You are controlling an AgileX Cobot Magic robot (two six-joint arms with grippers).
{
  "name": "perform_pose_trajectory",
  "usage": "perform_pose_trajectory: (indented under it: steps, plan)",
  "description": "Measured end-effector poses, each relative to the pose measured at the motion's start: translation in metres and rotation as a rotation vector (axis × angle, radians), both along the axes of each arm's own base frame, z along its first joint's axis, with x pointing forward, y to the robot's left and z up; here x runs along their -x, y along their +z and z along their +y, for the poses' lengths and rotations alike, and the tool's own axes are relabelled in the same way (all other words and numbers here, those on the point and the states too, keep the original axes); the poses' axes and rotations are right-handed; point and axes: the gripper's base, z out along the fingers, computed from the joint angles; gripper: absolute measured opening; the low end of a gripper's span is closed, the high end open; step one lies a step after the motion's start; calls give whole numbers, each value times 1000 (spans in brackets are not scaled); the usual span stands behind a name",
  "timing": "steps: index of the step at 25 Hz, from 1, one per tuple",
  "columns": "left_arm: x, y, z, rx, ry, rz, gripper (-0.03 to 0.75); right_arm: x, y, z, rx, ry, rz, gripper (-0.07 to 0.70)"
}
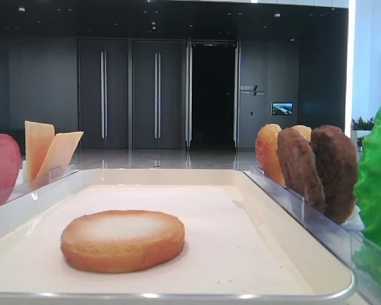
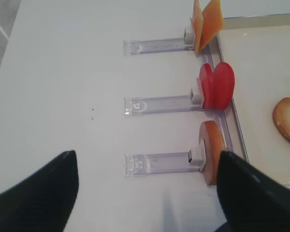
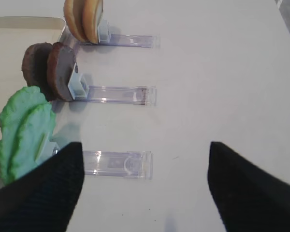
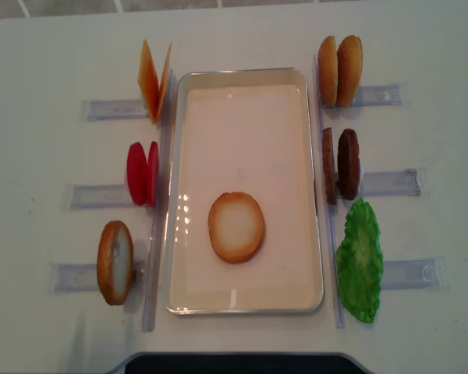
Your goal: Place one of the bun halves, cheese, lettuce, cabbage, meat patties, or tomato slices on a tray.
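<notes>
Exterior high view: one bun half (image 1: 122,240) lies flat on my white tray (image 1: 292,241). Right wrist view: my right tool (image 3: 142,186) is wide open, holding nothing, above the worktop (image 3: 217,72) near the lettuce (image 3: 24,130). Left wrist view: my left tool (image 2: 147,193) is wide open and empty too, near the tomato slices (image 2: 216,86).

I see one bun half (image 4: 235,227) lying flat, pale face up, in the white tray (image 4: 189,87); cheese (image 4: 154,80), tomato (image 4: 141,173), patties (image 4: 341,164) and lettuce (image 4: 359,261) stand racked alongside.
</notes>
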Motion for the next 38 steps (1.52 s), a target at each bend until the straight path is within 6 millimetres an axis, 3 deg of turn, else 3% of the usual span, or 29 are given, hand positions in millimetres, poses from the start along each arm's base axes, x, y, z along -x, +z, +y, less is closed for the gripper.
perform_pose_trajectory:
  steps: [5, 11, 24, 38]
  plan:
    - [32, -31, -4, 31, -24, -84, 692, 0, 0, 0, 0, 0, 0, 535]
    - [55, -57, -4, 35, -29, -176, 692, 0, 0, 0, 0, 0, 0, 535]
    - [32, -92, -4, 36, -28, -91, 692, 0, 0, 0, 0, 0, 0, 535]
    - [24, -98, -6, 39, -45, -127, 642, 0, 0, 0, 0, 0, 0, 535]
